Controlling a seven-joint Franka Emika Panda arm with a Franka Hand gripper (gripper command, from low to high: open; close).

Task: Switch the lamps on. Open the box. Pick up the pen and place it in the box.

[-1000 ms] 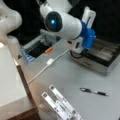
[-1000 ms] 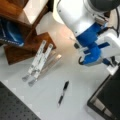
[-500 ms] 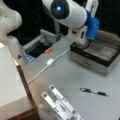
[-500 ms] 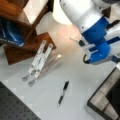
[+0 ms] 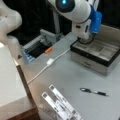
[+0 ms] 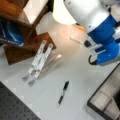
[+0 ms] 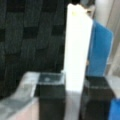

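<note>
In a front view the box (image 5: 96,53) sat open at the counter's (image 5: 62,75) right, pale lining showing. The gripper (image 5: 86,40) hung right over its back-left corner. The pen (image 5: 93,91) lay flat well toward the view's bottom, long axis running left-right, nowhere near the gripper.

In a front view the pen (image 6: 62,93) lay alone on the counter, slanted, tip toward the bottom left. The box (image 6: 106,98) corner was off to its right.

In the wrist view the fingers (image 7: 51,96) stood nearly closed with nothing of the task's held; a white upright (image 7: 76,50) showed between them, can't tell if it was touching.
</note>
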